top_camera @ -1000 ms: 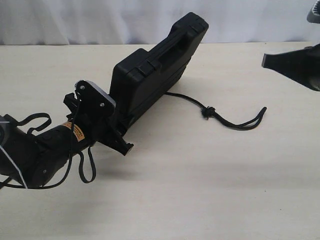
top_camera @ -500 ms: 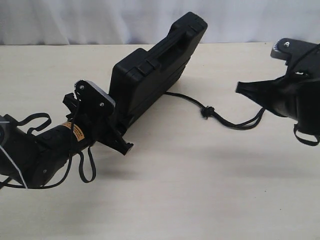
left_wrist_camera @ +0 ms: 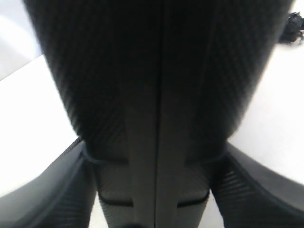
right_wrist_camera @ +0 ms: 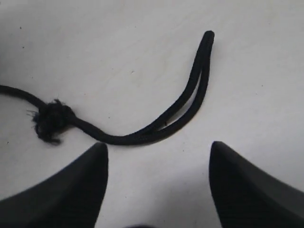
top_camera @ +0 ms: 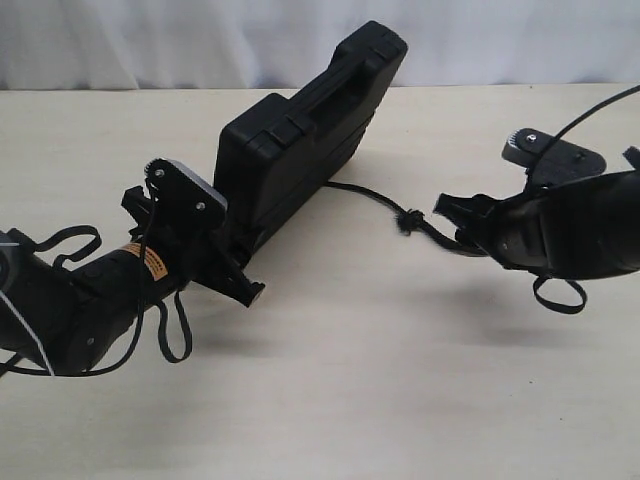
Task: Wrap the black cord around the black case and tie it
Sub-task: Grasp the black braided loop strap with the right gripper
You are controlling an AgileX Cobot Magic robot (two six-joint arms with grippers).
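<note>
The black case (top_camera: pixel 300 140) stands tilted up on edge, handle end pointing away. My left gripper (top_camera: pixel 215 250) is shut on its near end; in the left wrist view the case (left_wrist_camera: pixel 156 85) fills the space between both fingers (left_wrist_camera: pixel 45 194). The black cord (top_camera: pixel 365 195) runs out from under the case to its knot (top_camera: pixel 408 220). My right gripper (top_camera: pixel 452 218) hovers open over the doubled loop. Seen from the right wrist, the loop (right_wrist_camera: pixel 192 92) and knot (right_wrist_camera: pixel 51 119) lie flat just beyond the open gripper (right_wrist_camera: pixel 156 152), untouched.
A pale wooden table (top_camera: pixel 400 380) carries everything, with a white backdrop (top_camera: pixel 150 40) behind its far edge. Glossy arm cables (top_camera: pixel 170 335) hang by the left arm and one loops under the right arm (top_camera: pixel 560 295).
The right arm has swept in from the far right and lowered over the cord's loop. The case has barely moved; the left gripper keeps its hold.
</note>
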